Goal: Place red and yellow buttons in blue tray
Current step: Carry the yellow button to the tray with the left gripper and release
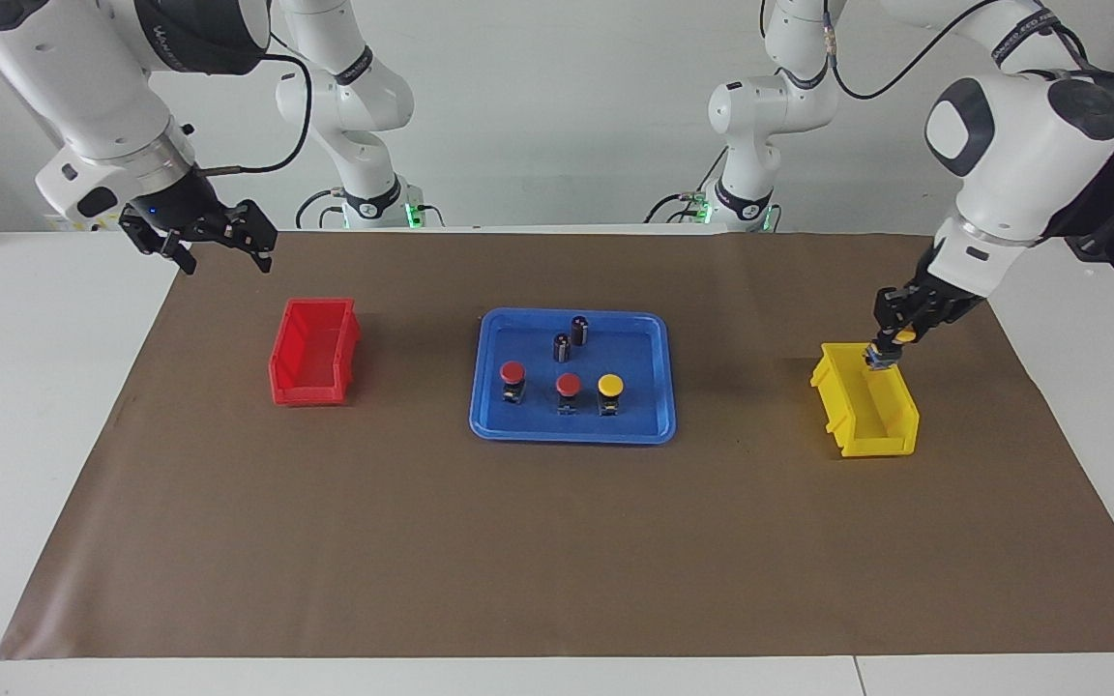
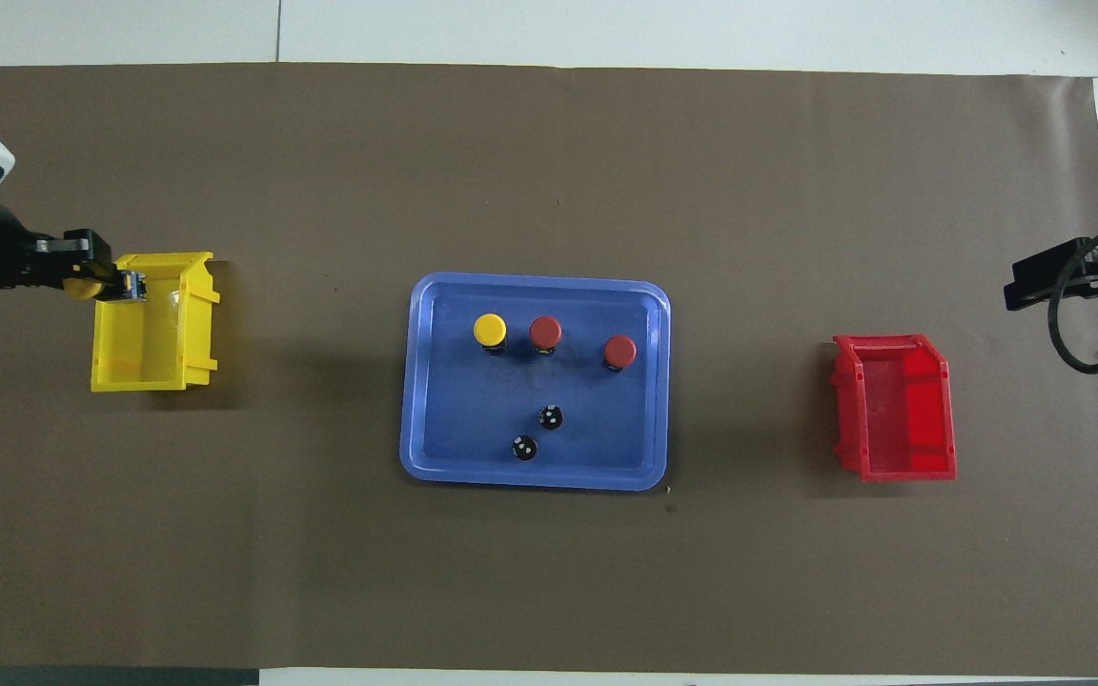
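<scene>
Buttons stand in a row in the blue tray (image 1: 654,425) at the middle of the worktop (image 1: 422,541): two red buttons (image 1: 513,373) (image 1: 568,385) and one yellow button (image 1: 610,386), all upright on their dark bodies, in the half of the tray farther from the robots. Two dark capless cylinders (image 1: 579,330) (image 1: 562,346) stand close together in the same tray, nearer to the robots than the row. A second yellow button (image 1: 903,337) is clamped in the left claw (image 1: 886,354), which hangs over the rim of the small yellow bin (image 1: 891,425) at the left arm's end of the worktop; its cap shows between the fingers and its dark body points down toward the bin. A small red bin (image 1: 310,387) sits toward the right arm's end. The right claw (image 1: 225,253) waits with its fingers spread apart, up in the air over the edge of the brown paper (image 1: 325,599) near the red bin.
</scene>
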